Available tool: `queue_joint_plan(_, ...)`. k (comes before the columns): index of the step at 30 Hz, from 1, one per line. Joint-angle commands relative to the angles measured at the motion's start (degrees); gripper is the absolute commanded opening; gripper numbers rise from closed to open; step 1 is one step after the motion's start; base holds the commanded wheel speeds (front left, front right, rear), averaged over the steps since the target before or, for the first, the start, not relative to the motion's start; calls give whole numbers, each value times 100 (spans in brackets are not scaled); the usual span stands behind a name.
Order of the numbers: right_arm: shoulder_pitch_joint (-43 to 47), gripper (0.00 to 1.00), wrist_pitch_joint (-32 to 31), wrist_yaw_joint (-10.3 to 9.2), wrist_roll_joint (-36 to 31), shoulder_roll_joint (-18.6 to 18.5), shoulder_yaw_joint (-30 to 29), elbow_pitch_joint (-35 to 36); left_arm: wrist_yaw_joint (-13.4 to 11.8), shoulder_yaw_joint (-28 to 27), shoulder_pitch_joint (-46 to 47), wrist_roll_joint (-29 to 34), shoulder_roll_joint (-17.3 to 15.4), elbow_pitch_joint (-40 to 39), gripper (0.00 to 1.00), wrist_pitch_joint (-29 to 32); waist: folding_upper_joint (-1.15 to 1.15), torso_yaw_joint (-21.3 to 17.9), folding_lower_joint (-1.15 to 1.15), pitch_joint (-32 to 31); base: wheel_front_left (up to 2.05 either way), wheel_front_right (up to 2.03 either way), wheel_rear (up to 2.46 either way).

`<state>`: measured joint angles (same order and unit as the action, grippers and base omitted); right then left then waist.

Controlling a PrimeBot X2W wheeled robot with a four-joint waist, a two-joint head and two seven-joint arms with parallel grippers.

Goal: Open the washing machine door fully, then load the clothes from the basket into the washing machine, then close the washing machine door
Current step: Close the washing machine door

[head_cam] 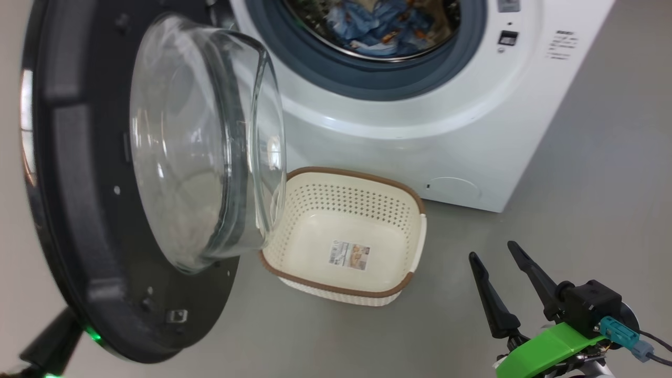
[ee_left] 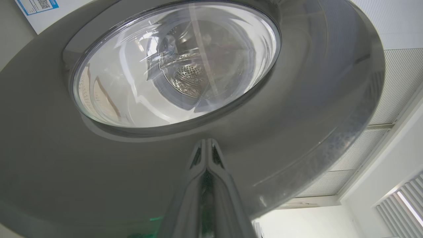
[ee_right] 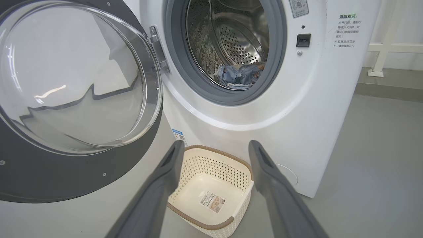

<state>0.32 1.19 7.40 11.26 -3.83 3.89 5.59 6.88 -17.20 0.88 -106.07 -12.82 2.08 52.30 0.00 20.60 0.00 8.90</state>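
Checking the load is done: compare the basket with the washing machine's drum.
Contents: the basket is empty, only a label on its bottom; the drum holds the clothes. Material: the basket is cream plastic with a brown rim; the drum is shiny steel. Pose: the basket sits on the floor, open upward; the drum opens forward. Both have perforated walls.

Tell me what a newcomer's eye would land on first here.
The washing machine door dominates the head view's left, swung wide open with its glass bowl bulging out. To its right on the floor sits the basket, empty but for a label, while the clothes lie in the washing machine drum at the top.
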Motion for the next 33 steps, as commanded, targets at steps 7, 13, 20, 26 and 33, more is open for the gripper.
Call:
queue_joint_plan(7, -20, 100, 138, 9, 114, 57, 161, 84, -15, 61, -180, 130, 126, -519, 0, 51, 0, -510, 0, -122, 0, 0, 0)
queue_joint_plan(13, -34, 100, 229, 9, 152, 80, 160, 34, -47, 199, -192, 177, 307, -772, 0, 5, 0, -822, 0, -60, 0, 0, 0)
queue_joint_plan(20, -93, 100, 355, 9, 199, 92, 152, -39, -49, 316, -85, 327, 459, -913, 0, -131, 0, -1181, 0, 38, 0, 0, 0)
queue_joint_plan(26, -152, 100, 489, 9, 293, 94, 108, -126, -34, 359, 164, 486, 604, -936, 0, -388, 0, -1463, 0, 93, 0, 0, 0)
queue_joint_plan(33, -226, 100, 596, 9, 370, 94, 117, -200, -3, 448, 436, 533, 767, -834, 0, -619, 0, -1741, 0, 142, 0, 0, 0)
